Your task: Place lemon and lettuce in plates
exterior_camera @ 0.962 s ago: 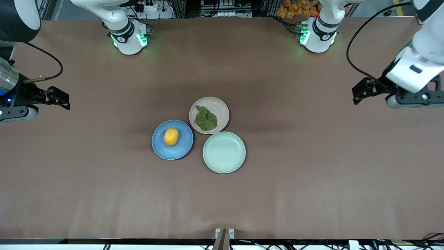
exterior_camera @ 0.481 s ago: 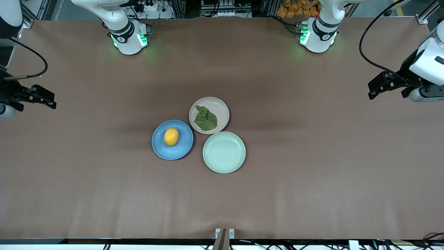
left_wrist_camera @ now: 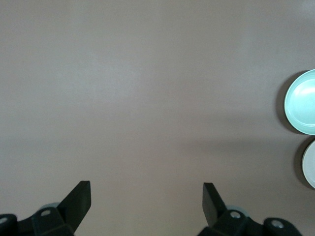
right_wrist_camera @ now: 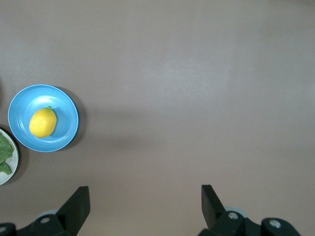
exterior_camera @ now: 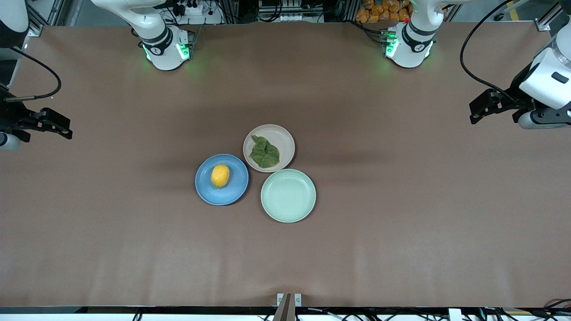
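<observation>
- The small oval bright yellow lemon (exterior_camera: 220,175) is lying near the middle of the round shallow matte blue plate (exterior_camera: 234,191), a little below centre in the front view; the right wrist view is showing the same pairing at its left edge.
- The small dark green wrinkly lettuce leaf (exterior_camera: 264,153) is resting inside the round pale beige-pink plate (exterior_camera: 285,138), just above centre in the front view, and it is keeping within the rim.
- The third dish, a round pale mint-green plate (exterior_camera: 288,195), is sitting empty just below the beige-pink one, with the two rims nearly touching, and it is playing no part in the task.
- The left gripper (exterior_camera: 476,109) is hanging over bare brown table covering (exterior_camera: 401,249) at the upper right edge of the front view, well apart from all three plates; its fingers (left_wrist_camera: 78,199) are standing spread wide with nothing between them.
- The right gripper (exterior_camera: 58,124) is hanging over bare covering at the upper left edge of the front view, also well apart from the plates; its fingers (right_wrist_camera: 78,206) are likewise spread and carrying nothing.
- Judging by this layout, both placements are looking finished: each item is sitting in its own plate and neither gripper is holding anything.
- Nothing appears to be remaining beyond parking the two arms, which are seeming to wait clear of the work area.
</observation>
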Available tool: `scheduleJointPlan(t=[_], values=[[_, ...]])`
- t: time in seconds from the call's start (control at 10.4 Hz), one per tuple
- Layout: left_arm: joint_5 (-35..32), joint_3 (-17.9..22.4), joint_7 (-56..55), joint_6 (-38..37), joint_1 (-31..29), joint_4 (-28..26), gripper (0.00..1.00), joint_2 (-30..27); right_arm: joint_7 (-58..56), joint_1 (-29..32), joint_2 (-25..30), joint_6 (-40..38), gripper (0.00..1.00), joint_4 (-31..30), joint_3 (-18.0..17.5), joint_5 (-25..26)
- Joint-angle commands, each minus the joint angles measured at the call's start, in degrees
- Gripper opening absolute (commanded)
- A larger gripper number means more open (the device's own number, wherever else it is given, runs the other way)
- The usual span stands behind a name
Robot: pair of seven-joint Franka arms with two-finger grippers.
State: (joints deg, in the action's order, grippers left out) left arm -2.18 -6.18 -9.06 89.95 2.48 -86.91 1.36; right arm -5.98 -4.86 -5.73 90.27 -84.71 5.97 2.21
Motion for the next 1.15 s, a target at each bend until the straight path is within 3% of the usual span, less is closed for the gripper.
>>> scheduleJointPlan(t=[0.0,1.06], values=[[0.5,0.5,1.4,-1.0,0.5,0.4,1.00,-0.6,0.6,0.8,0.3,-0.7,1.00,0.4,-0.3,-0.3],[1.1,0.5,1.6,-2.8,0.7,1.5,1.00,-0.7,0.5,1.0,0.2,-0.8,1.00,1.5,-0.3,-0.4]])
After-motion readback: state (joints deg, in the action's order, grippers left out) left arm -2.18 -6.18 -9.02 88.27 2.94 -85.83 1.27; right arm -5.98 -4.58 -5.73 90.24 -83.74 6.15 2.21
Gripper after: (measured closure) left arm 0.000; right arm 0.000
